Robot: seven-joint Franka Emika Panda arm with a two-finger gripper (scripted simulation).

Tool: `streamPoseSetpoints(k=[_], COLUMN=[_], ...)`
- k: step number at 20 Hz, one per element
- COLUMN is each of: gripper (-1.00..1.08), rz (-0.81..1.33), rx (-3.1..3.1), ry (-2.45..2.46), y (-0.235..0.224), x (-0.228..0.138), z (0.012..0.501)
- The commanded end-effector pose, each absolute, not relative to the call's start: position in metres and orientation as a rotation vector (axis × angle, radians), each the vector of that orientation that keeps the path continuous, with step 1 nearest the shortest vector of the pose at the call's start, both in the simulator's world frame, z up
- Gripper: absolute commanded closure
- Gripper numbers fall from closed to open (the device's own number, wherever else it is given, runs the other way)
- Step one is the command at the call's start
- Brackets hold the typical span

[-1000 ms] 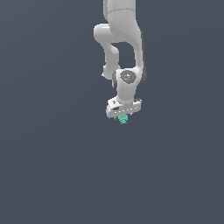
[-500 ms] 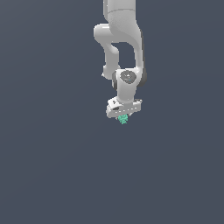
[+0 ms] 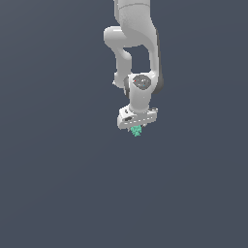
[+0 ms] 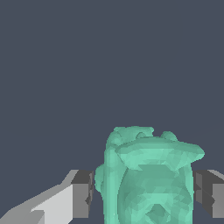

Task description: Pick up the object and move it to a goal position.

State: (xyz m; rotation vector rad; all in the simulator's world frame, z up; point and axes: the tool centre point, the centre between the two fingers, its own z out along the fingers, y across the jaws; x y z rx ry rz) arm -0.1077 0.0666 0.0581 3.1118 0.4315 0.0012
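Gripper [image 3: 137, 127] hangs at the end of the white Panda arm [image 3: 135, 53], pointing down, with nothing but flat grey-blue behind it. Its fingers [image 4: 81, 194] are closed in on the teal-green lumpy object [image 3: 136, 130], one dark pad at each side of it. From outside, only a small faceted bit shows below the white hand.

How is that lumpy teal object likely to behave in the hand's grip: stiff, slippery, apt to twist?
The teal object looks rigid: its facets show no squashing between the fingers. Its bulging, uneven sides probably give only small contact patches, so it may pivot or slip if jolted. Being tiny beside the hand, it is likely light.
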Motion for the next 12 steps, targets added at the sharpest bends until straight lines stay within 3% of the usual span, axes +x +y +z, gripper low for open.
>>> streamPoseSetpoints(k=[1,12], gripper=[1.08,1.08], rz=[0.003,0.002], rx=[3.112,3.113], ry=[0.431,0.432], y=[0.066,0.058], x=[-0.105,-0.084], z=[0.069,0.156])
